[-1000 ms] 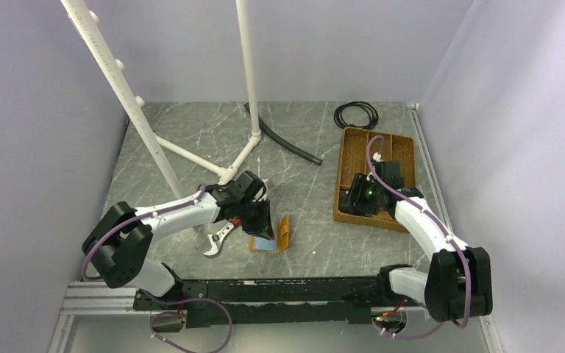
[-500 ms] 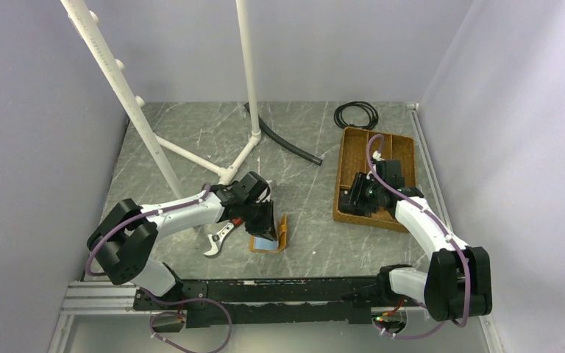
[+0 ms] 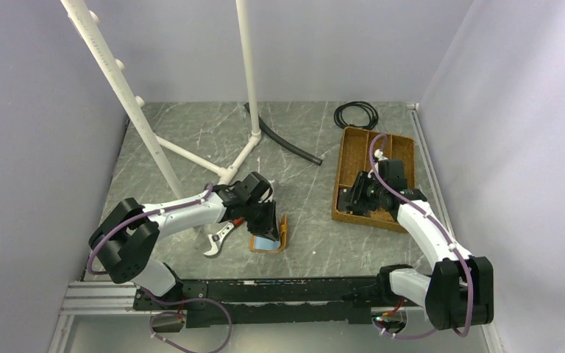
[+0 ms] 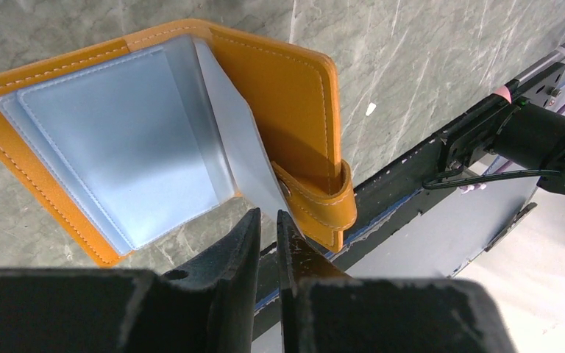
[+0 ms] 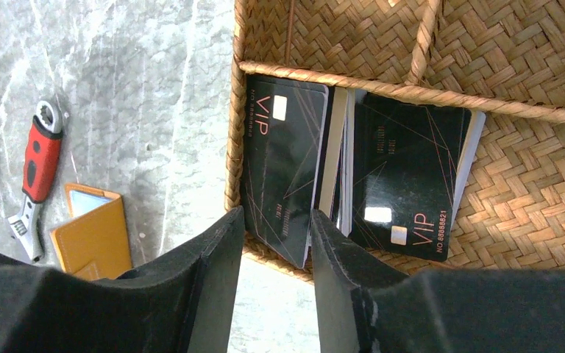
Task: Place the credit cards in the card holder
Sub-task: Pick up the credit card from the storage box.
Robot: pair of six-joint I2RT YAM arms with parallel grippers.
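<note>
Woven tray (image 5: 559, 66), near compartment: black credit cards (image 5: 404, 176), stacked. Right gripper (image 5: 274, 232) half open above them, empty. Card holder (image 4: 301, 95) open on tabletop (image 4: 412, 59). Left gripper (image 4: 266, 220) nearly closed at its inner flap; grip unclear.

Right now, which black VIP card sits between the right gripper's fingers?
The left card, against the wall of the woven tray, chip at top. The numbered card lies outside the right gripper.

The right pincer (image 5: 276, 220) is narrowing over the black VIP credit cards (image 5: 283, 169) in the woven tray (image 5: 530, 59); the left arm (image 3: 184, 209) is almost still.
</note>
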